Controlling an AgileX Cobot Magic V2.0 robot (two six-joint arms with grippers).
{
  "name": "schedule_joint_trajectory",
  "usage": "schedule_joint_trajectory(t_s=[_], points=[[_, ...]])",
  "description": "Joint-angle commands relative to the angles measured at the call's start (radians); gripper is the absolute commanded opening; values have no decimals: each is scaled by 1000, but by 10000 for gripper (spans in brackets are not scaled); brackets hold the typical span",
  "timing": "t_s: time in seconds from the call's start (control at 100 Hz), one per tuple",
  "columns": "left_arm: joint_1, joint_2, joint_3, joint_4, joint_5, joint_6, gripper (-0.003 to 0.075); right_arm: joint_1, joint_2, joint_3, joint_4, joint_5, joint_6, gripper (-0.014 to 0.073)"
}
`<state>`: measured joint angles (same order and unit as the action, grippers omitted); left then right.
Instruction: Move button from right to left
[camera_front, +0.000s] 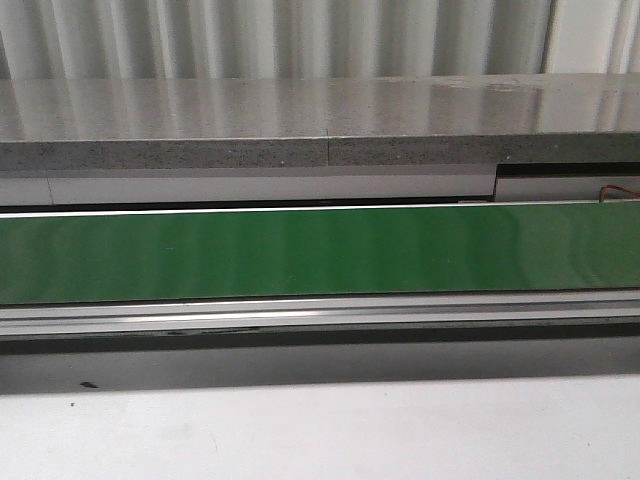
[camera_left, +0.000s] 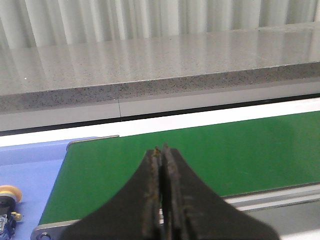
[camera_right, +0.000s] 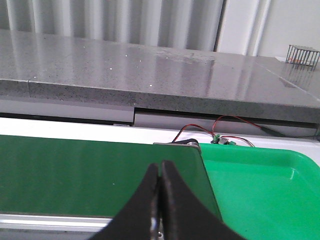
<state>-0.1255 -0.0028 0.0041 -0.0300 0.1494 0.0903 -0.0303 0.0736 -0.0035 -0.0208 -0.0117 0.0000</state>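
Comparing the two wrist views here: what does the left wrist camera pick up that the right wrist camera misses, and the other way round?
Left wrist only: a blue surface beyond the belt's end, with a yellow-capped button at the frame edge, partly cut off.

Right wrist only: a green tray past the other belt end, red wires to a small board, and a wire cage on the far counter.

Both: the green belt, the grey speckled counter behind it, and a gripper with its fingers together, holding nothing: left gripper, right gripper.
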Motion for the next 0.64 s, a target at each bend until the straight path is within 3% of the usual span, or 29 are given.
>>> schedule_joint_trajectory(t_s=[0.0, 0.63], points=[[1, -32, 38, -3, -87, -11, -20, -8, -65, 9, -59, -42, 45, -67], [1, -32, 38, -3, -85, -11, -20, -9, -103, 10, -63, 0, 45, -67]])
